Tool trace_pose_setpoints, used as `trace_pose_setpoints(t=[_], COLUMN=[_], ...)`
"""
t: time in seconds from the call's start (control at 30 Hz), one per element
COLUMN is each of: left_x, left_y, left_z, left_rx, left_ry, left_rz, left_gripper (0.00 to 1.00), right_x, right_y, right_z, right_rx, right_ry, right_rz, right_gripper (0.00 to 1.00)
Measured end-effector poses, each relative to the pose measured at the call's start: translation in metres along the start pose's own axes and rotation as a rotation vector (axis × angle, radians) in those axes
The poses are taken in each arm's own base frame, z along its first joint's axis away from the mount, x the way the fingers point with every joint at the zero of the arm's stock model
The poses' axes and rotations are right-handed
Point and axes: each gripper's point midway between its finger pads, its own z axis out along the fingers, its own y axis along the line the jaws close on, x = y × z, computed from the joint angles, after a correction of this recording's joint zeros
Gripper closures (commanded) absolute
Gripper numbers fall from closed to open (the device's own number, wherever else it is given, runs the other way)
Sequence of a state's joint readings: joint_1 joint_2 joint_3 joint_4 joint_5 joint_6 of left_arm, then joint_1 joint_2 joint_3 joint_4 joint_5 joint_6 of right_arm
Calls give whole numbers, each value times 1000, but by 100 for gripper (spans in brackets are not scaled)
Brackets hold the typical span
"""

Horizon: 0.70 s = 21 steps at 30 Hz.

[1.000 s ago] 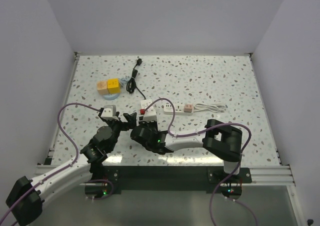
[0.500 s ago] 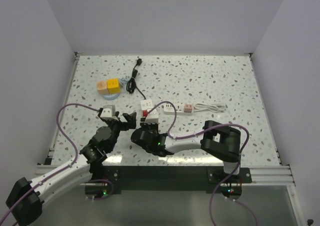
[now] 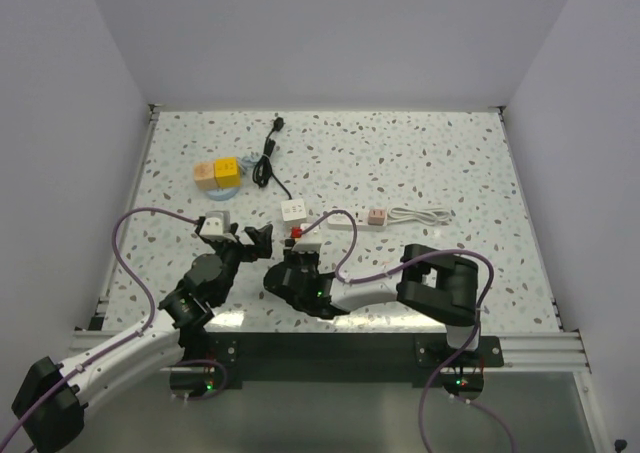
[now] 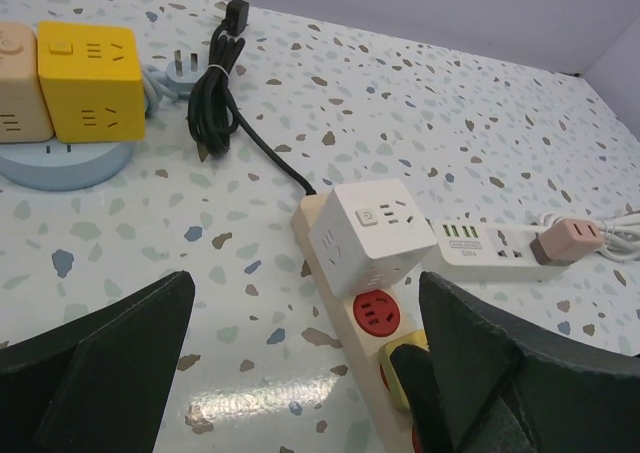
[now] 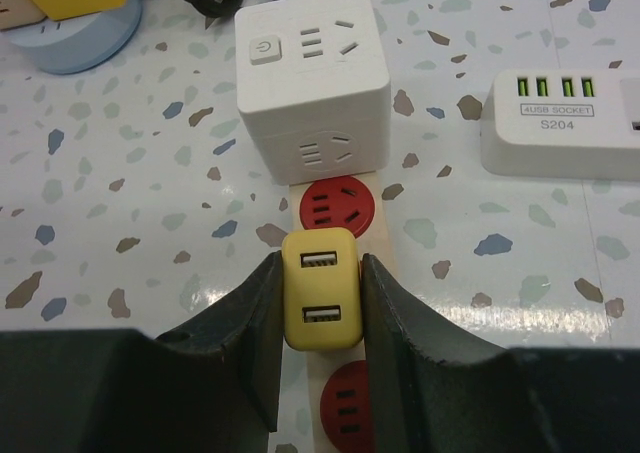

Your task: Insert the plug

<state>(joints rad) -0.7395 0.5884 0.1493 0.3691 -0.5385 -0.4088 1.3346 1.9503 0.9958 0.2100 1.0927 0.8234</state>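
A yellow two-port USB plug (image 5: 320, 288) sits on a cream power strip (image 5: 292, 213), over the spot between two red sockets (image 5: 337, 205) (image 5: 345, 403). My right gripper (image 5: 320, 295) is shut on the plug, one finger on each side. A white cube adapter (image 5: 310, 73) occupies the strip's far end. My left gripper (image 4: 310, 373) is open and empty, raised over the table just left of the strip (image 4: 318, 273). That view shows the cube (image 4: 372, 235), a red socket (image 4: 375, 313) and the plug's edge (image 4: 400, 368). From above, both grippers (image 3: 247, 238) (image 3: 298, 248) are on the near side of the cube (image 3: 294, 211).
A white four-USB strip (image 5: 560, 123) with a pink plug (image 4: 572, 239) and a coiled white cord (image 3: 425, 214) lies to the right. Yellow (image 4: 88, 81) and orange (image 4: 15, 83) cube sockets stand on a blue disc (image 4: 60, 158) at the far left. A bundled black cable (image 4: 215, 93) lies beyond.
My right gripper and its arm have shifted slightly toward the near edge, uncovering more of the white cube and a red socket. My left arm has barely moved.
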Motion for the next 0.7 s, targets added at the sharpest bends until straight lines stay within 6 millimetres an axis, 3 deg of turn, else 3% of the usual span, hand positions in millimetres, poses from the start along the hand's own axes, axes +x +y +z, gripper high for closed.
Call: trace_pose_setpoints(t=[0.4,0.7], left_x=[0,4], left_y=[0,2], left_z=[0,-1], left_rx=[-1,-6], left_ry=[2,15], left_rz=[1,10], left_gripper=[0,0], right_x=[1,-5], right_y=[-3,-2], right_z=[1,8], right_rx=[17,14], right_ry=[-16,9], right_rz=[-12,-131], right_gripper=[100,100])
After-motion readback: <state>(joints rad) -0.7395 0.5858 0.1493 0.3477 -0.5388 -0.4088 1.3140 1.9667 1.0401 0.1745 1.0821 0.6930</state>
